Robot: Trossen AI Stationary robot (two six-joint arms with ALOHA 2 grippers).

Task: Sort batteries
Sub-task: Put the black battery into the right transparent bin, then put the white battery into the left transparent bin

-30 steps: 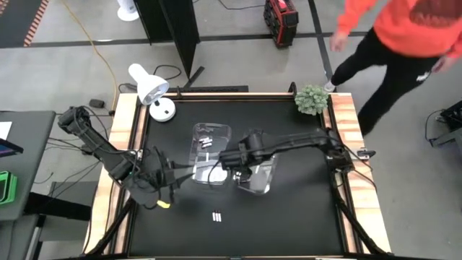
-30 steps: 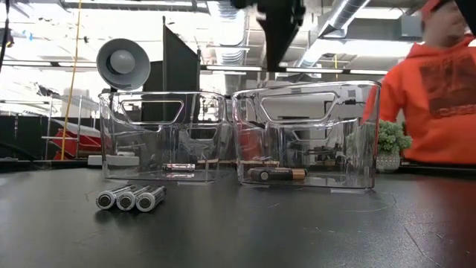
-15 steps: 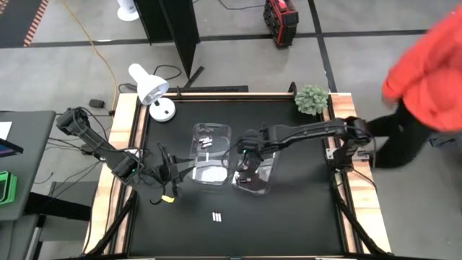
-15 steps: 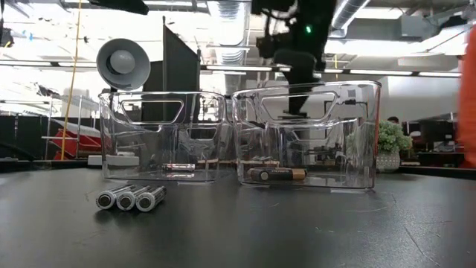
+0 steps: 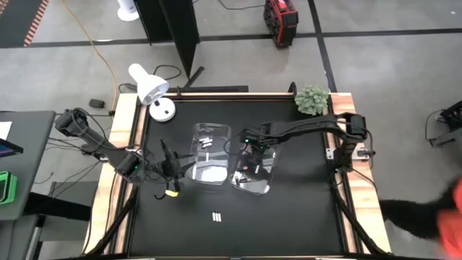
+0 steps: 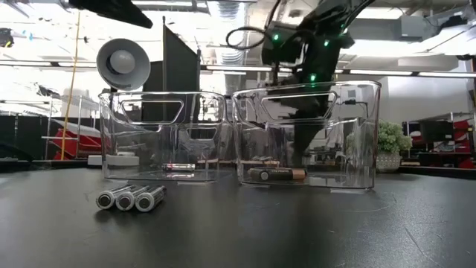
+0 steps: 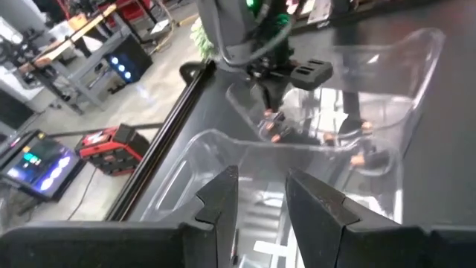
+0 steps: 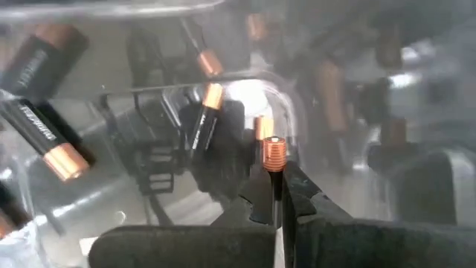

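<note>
Over right-hand bin [image 5: 254, 172]: sorting partly done.
Right end effector [image 8: 279, 195] pinches a copper-tipped battery [image 8: 273, 156] inside; others lie binned. Three pale batteries [image 6: 131, 199] remain on desk [image 6: 297, 231]. Left end effector [image 7: 260, 195] idle, parted, empty.

Right end effector [image 5: 253, 154] reaching low, pinched shut, left end effector [image 5: 167, 165] hovering, fingers [image 7: 223, 195] parted

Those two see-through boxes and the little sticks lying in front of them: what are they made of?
The two bins look like clear, glossy plastic: you see straight through the walls, and the moulded handle cut-outs catch reflections. The three loose batteries on the table seem metal-cased, with shiny silvery ends. The battery gripped by the right gripper is dark with a copper-coloured, metallic-looking end; its wrap is probably printed foil or plastic.
</note>
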